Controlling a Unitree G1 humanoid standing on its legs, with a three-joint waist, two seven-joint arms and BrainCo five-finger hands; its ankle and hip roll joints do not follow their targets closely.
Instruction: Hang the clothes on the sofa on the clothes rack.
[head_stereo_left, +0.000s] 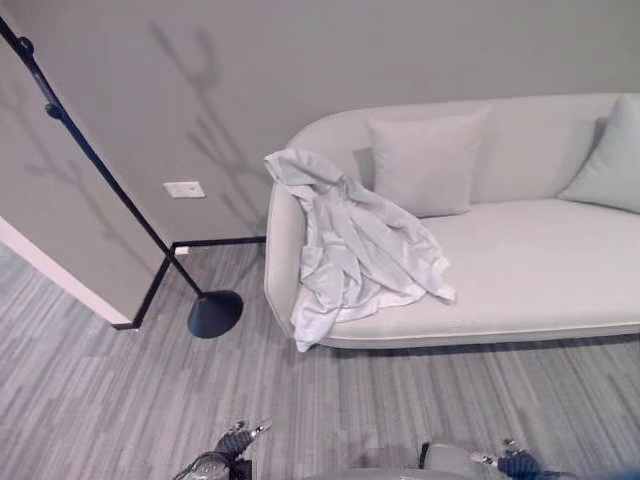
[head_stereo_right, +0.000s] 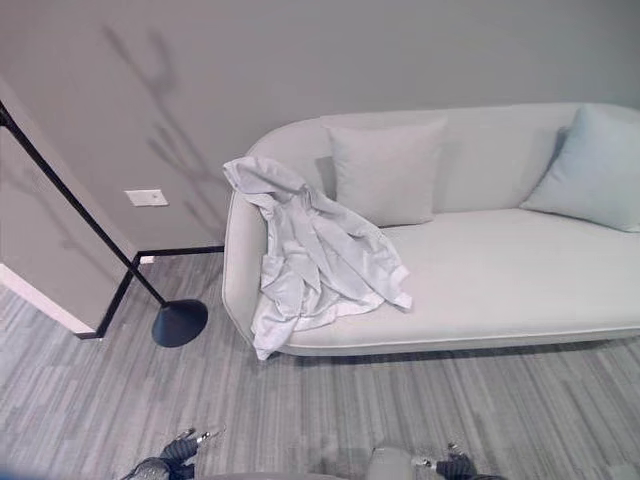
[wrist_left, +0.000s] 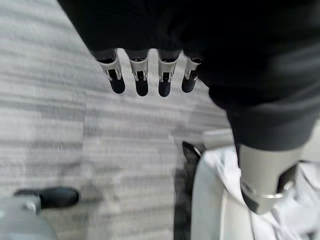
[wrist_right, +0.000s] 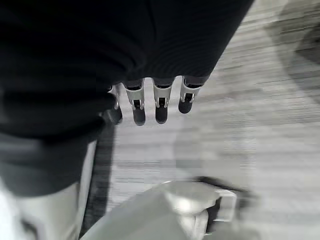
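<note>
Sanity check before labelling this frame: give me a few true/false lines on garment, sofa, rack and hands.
1. The white garment is draped over the sofa armrest and seat. True.
2. The garment already hangs on the clothes rack. False: the rack's pole is bare.
3. The left hand holds cloth. False: its fingers are straight and hold nothing, with floor below.
4. The right hand is open. True.
5. Two cushions sit on the sofa. True.

left hand (wrist_left: 150, 75) low, fingers straight; right hand (wrist_right: 157, 97) low, fingers straight.
</note>
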